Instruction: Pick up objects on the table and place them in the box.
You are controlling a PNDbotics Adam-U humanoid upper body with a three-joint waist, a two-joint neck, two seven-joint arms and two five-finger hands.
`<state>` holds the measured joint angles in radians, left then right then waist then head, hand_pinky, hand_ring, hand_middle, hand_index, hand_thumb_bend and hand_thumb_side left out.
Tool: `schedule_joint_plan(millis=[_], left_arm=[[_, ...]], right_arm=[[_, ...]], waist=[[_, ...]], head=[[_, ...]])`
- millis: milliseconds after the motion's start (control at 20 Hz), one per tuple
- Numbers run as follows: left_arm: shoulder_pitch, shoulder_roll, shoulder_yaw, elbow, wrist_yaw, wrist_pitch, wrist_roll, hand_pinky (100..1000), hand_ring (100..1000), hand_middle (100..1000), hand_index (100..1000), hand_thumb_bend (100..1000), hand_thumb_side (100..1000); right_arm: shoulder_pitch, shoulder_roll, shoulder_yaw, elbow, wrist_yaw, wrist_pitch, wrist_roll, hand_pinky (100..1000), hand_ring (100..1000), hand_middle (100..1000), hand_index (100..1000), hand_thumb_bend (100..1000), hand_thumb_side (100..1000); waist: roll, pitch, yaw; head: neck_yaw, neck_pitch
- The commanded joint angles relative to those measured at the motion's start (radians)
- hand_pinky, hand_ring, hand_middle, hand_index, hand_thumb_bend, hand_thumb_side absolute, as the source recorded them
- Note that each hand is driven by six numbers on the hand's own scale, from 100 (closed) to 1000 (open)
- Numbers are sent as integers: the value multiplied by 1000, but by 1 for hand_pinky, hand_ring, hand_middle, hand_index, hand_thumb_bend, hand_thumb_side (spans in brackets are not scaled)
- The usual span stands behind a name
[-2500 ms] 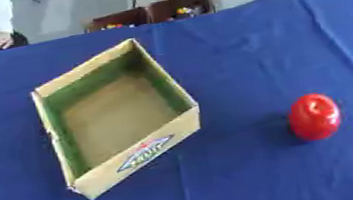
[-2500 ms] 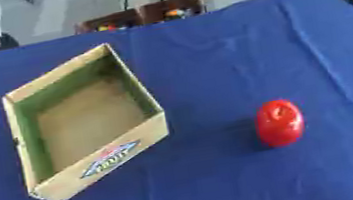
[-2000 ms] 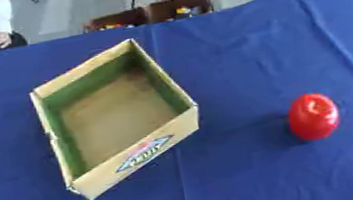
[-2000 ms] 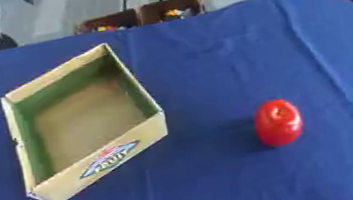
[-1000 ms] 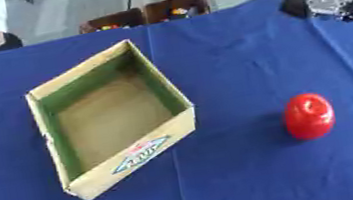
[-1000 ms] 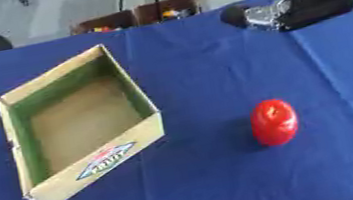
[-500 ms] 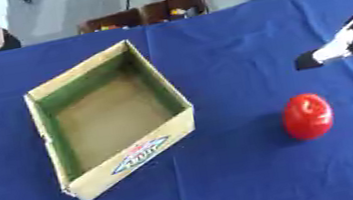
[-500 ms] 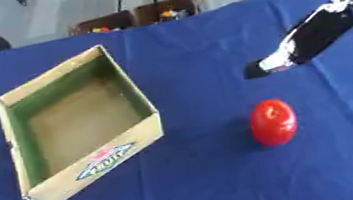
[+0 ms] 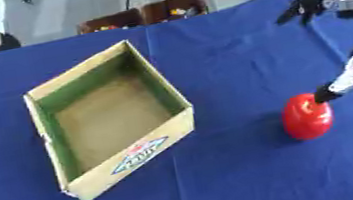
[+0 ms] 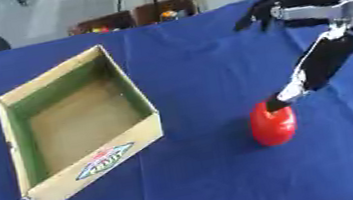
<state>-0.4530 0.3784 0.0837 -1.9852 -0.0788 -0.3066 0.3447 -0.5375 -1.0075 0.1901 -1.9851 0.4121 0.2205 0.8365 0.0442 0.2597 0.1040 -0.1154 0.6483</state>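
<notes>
1. The red object [image 10: 273,123] stands on the blue worktop [image 10: 211,187], well to the right of the box [image 10: 77,122]. It looks smooth, rounded and rigid, probably light, so it may slip or roll.
2. The right hand [image 10: 313,70] reaches down with straight fingers, and the fingertip [image 10: 276,103] is still above the red object. It holds nothing.
3. I judge the best hold is around the widest middle part.
4. The box is open at the top and seems empty; the cloth between them is free. The left hand is not visible.
</notes>
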Motion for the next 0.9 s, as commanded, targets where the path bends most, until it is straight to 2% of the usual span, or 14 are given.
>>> schedule_joint_plan(millis=[50,200,600,900], left_arm=[[-17,22,-1,-15,4,1,-5,643,850,830,890,100,965],[-18,22,-2,-15,6,1,-6,643,850,830,889,100,964],[-19,19,-3,-15,8,1,-8,641,850,830,889,100,964],[-19,17,-2,-15,10,2,-7,639,850,830,889,100,964]], right_arm=[[-4,-37,5,-15,-39,60,17,853,806,893,1000,732,306],[-2,-32,19,-15,-51,106,22,831,788,833,1000,714,303],[20,-17,44,-15,-20,143,67,846,817,875,1000,710,320],[52,-3,54,4,-20,166,70,862,839,896,989,705,324]], waist=[[-17,-20,2],[-15,-19,4],[-14,-16,7],[-14,-12,6]], head=[[0,-14],[-2,-14],[-5,-17],[-5,-19]])
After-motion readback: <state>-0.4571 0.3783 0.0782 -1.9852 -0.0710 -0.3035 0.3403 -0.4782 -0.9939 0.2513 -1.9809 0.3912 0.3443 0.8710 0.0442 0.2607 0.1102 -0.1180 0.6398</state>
